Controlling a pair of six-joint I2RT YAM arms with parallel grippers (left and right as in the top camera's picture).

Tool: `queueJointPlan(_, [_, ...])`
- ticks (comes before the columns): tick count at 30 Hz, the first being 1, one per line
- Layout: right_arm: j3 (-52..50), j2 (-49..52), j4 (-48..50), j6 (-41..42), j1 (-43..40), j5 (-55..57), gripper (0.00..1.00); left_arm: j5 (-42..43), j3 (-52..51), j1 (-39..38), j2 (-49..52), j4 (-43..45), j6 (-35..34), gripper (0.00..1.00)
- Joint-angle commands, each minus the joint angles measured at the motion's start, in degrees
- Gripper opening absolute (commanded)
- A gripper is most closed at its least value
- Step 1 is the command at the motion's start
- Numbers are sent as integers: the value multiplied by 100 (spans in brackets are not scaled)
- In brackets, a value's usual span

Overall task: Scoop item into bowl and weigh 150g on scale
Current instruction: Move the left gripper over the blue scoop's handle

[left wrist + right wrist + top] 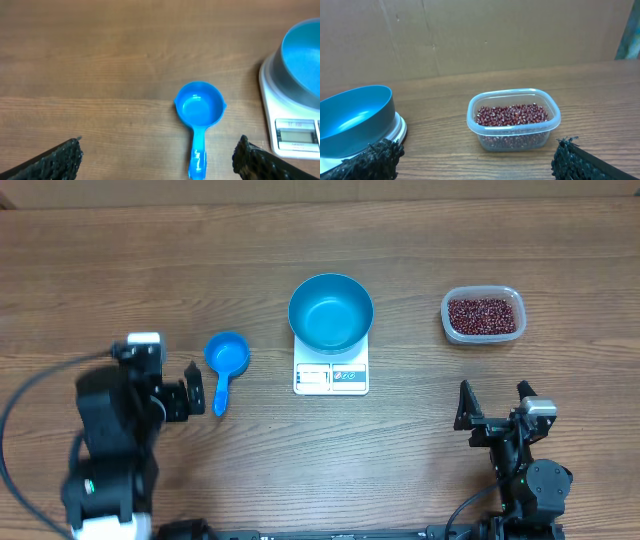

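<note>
The bright blue bowl [331, 312] stands empty on the white scale [331, 377] at the table's middle. The red-brown beans [483, 314] fill a clear tub [447, 317] at the right. A small blue scoop [226, 358] lies left of the scale, handle toward the near edge. My left gripper [195, 388] is open just left of the scoop's handle. In the left wrist view the scoop [200, 107] lies ahead, its handle between the fingertips of the gripper [160, 157]. My right gripper [494, 402] is open, well short of the tub. The beans [512, 115] and bowl [355, 117] show in the right wrist view.
A cardboard wall [495, 35] stands behind the table's far edge. The scale's display and button panel [295, 134] face the near side. Bare wood lies between the scale and the tub, and in front of both arms.
</note>
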Motion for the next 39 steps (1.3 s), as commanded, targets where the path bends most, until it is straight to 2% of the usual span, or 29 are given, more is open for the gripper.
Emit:
queueJointPlan(1, [9, -46, 26, -7, -33, 35, 100, 68, 892, 26, 857, -476, 232, 100])
queueJointPlan(8, [9, -46, 26, -9, -33, 35, 100, 214, 2170, 26, 2500, -1711, 483, 100])
queueJointPlan(13, [9, -46, 26, -7, -33, 35, 100, 404, 2448, 26, 3357, -2129, 824, 99])
queueJointPlan(20, [9, -46, 26, -7, -33, 35, 100, 407, 2448, 26, 4144, -2070, 820, 100])
queueJointPlan(29, [9, -46, 28, -7, -33, 35, 100, 452, 2448, 24, 4590, -1921, 820, 99])
queueJointPlan(32, [9, -46, 28, -7, -33, 35, 100, 472, 2448, 24, 4658, -1862, 817, 95])
queueJointPlan(34, [9, -46, 28, -7, -33, 35, 100, 472, 2448, 24, 4717, -1810, 772, 100])
queueJointPlan(39, [9, -46, 26, -7, -33, 35, 100, 472, 2448, 24, 4924, -1738, 750, 100])
